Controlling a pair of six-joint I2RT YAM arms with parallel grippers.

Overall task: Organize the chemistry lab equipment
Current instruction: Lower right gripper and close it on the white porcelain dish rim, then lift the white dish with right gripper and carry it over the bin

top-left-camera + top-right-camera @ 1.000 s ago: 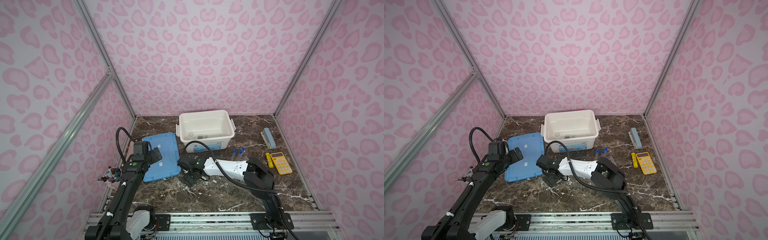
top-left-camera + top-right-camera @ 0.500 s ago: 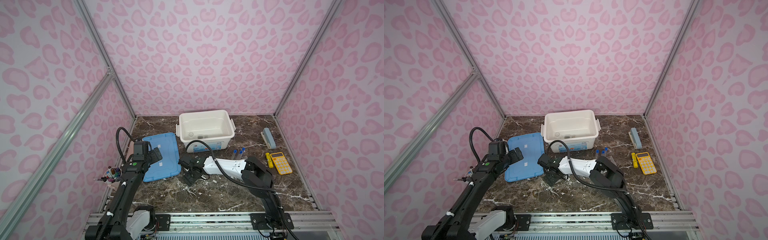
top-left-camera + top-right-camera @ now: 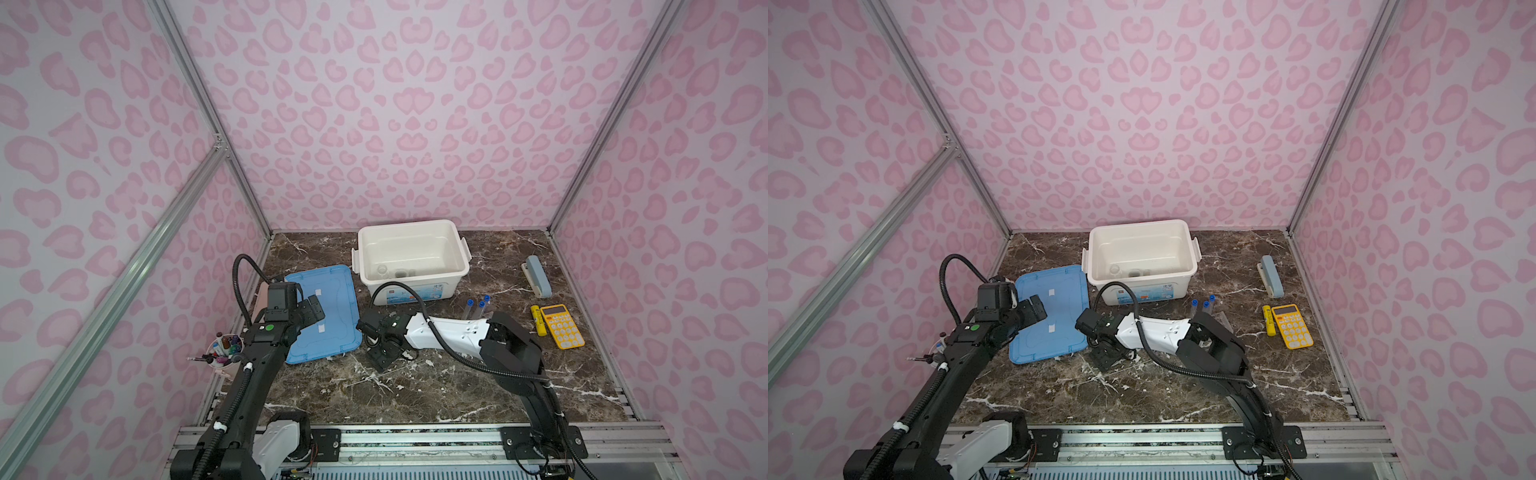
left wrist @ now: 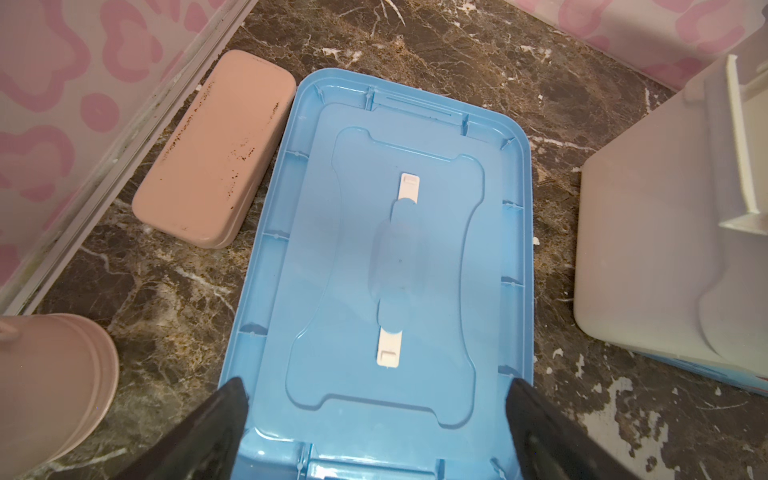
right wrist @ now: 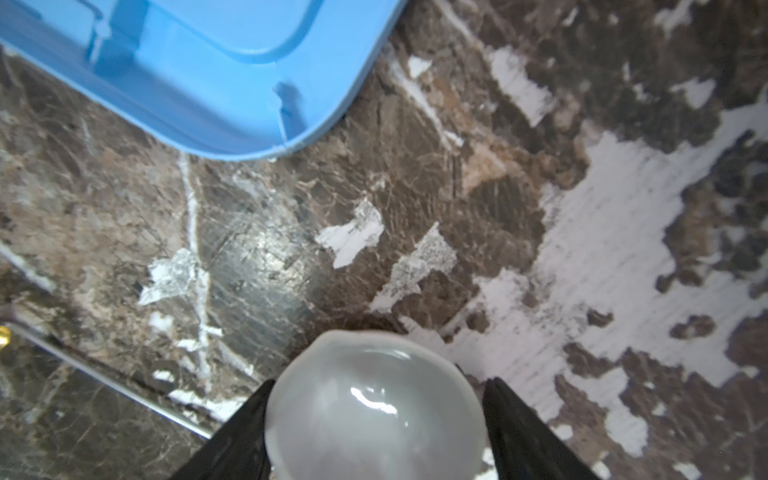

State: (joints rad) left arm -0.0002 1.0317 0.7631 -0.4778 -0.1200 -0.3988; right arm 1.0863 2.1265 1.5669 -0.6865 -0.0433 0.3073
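1. Pincer positions in both top views:
   - The left pincer [image 3: 312,311] hangs released over the blue lid [image 3: 332,291], its jaws spread wide.
   - The right pincer [image 3: 384,356] is down at the desk [image 3: 415,395], just off the lid's near right corner. From here I cannot tell whether it grips anything.
   - Three blue-capped test tubes [image 3: 473,309] sit between the right arm and the white bin [image 3: 455,253]. Their long axes run near to far, with the caps toward the bin. I cannot tell whether they lie flat or stand in a rack.
   - Clear glassware [image 3: 390,272] rests inside the bin against its near wall.
   - The bin's front label [image 3: 409,294] carries a blue band, but its print is too small to read. The keys of the yellow calculator [image 3: 561,328] are also too small to read.

2. Left wrist view:
   - The left pincer [image 4: 376,380] shows both fingers far apart, with only the lid [image 4: 311,249] beneath them.
   - The lid's long axis runs straight away from the camera.
   - A pink case [image 4: 216,145] lies just beside the lid, along the wall.

3. Right wrist view:
   - The white ceramic dish [image 5: 374,415] sits on the desk between the right pincer's fingers [image 5: 232,436], hollow side up. It is round, so it has no long axis.
   - One finger meets the rim and the other is at most a sliver off, so I cannot tell whether the dish is clamped.
   - The lid's corner [image 5: 208,62] lies near the dish but apart from it.
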